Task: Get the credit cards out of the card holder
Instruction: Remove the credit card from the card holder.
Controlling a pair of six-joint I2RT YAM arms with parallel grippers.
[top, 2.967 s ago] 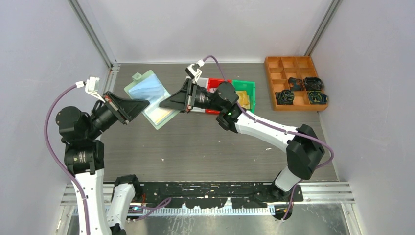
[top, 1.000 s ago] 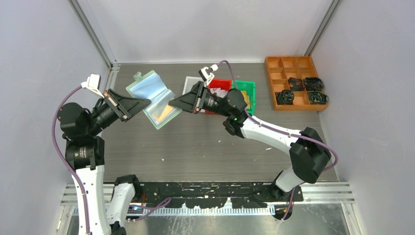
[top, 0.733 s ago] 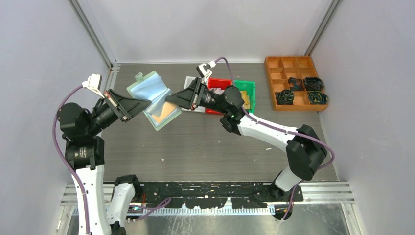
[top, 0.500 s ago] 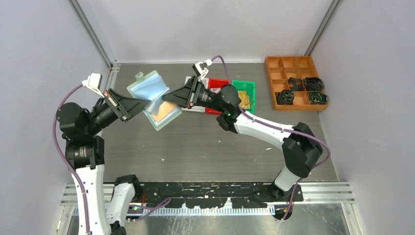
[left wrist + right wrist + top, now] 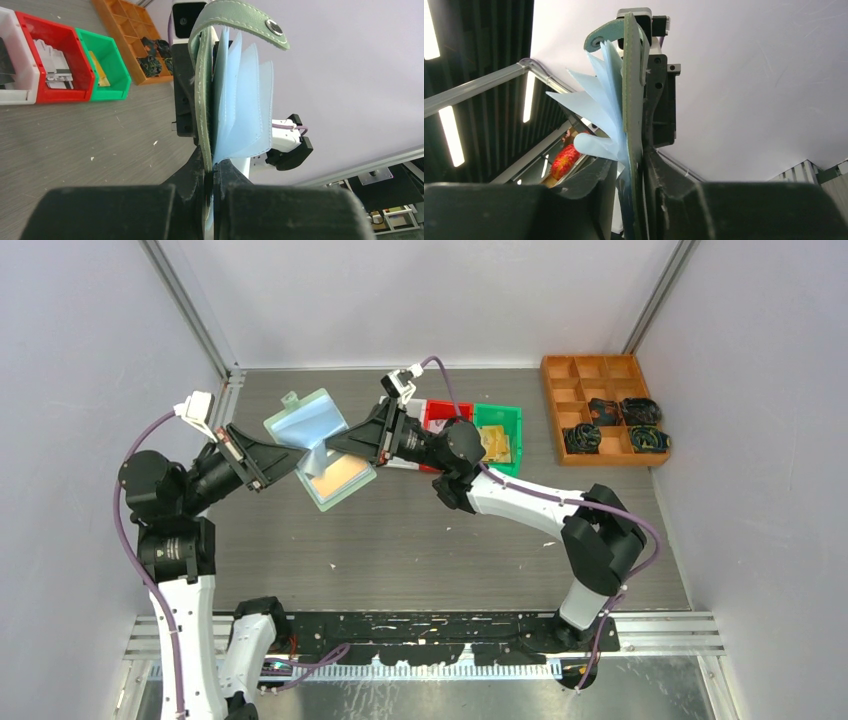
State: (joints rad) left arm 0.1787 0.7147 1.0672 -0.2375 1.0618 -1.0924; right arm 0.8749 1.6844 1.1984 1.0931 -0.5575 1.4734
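Top external view: the card holder (image 5: 308,418) hangs in the air over the far left part of the table (image 5: 420,540), opened between the two grippers, which meet it from opposite sides. The left gripper (image 5: 290,452) reaches in from the left and the right gripper (image 5: 338,446) from the right, their tips close together at the holder's middle. The upper half shows pale blue pockets; in the lower half a gold card (image 5: 338,477) lies behind a clear pocket. In the left wrist view the holder stands edge-on. Its mint-green cover rises straight up from between the left fingers (image 5: 125,210), which are pressed together on its lower edge. The clear blue pockets (image 5: 245,100) fan out to the right, and the tab (image 5: 250,22) with its snap curls over the top. In the right wrist view the same cover stands upright between the right fingers (image 5: 684,210). They are still a little open, closing on its edge together with the roots of the pockets, whose leaves fan to the left. Beyond the right arm, on the table, sit a white bin (image 5: 20,85), a red bin (image 5: 450,408) with grey cards (image 5: 56,70) in it, and a green bin (image 5: 497,412) holding a yellow-gold card (image 5: 497,445). An orange tray (image 5: 590,370) at the far right holds black coiled cables (image 5: 612,412).
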